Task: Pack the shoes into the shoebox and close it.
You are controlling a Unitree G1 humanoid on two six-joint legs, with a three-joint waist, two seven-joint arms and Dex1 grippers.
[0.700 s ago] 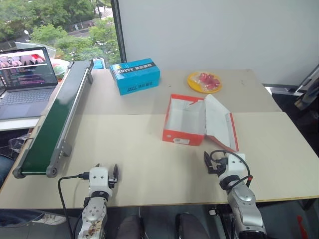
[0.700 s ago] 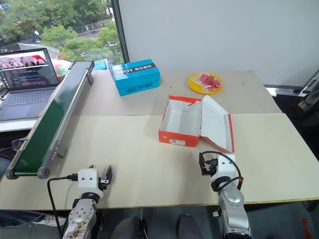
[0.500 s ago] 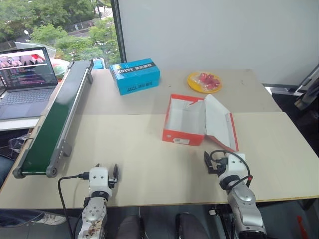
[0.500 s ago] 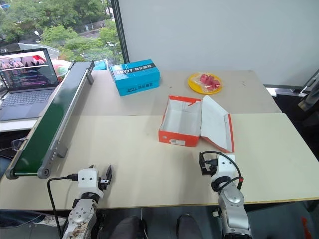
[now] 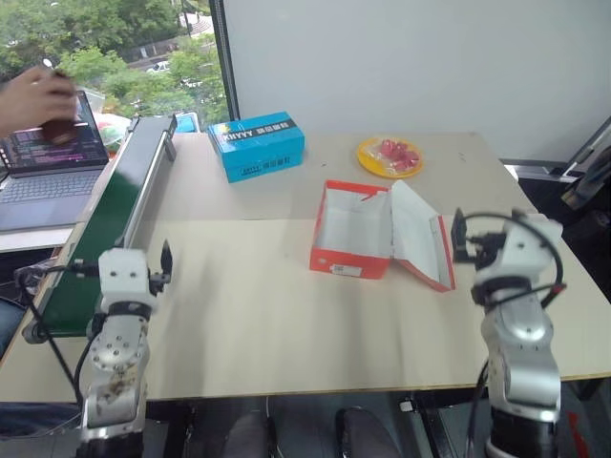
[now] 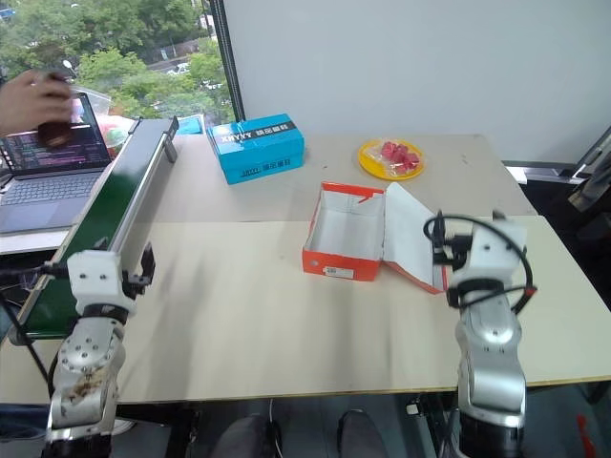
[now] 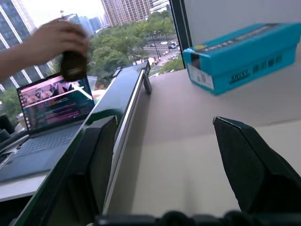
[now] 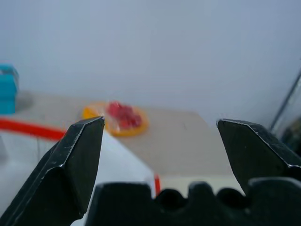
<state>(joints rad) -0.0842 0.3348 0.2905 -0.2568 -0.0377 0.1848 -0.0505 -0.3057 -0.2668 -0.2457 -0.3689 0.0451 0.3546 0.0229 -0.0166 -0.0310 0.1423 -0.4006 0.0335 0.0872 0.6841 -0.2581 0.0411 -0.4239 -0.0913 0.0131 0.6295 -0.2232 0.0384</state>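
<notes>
Left eye view — shoebox (image 5: 353, 229) open, empty; both pincers spread.

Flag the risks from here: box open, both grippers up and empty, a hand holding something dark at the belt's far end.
1. The person's hand holds a dark object at the conveyor's far end, well away from the left gripper; collision risk only if the arm reaches there.
2. The shoebox lid leans toward the right gripper; a careless reach could knock it.

Daylight is coming in through the window (image 5: 105, 48) at far left, lighting the surface (image 5: 286, 305) evenly with soft, faint shadows. A person's hand (image 7: 59, 40) is smearing with motion blur. Right wrist view is reading soft, background out of focus.
</notes>
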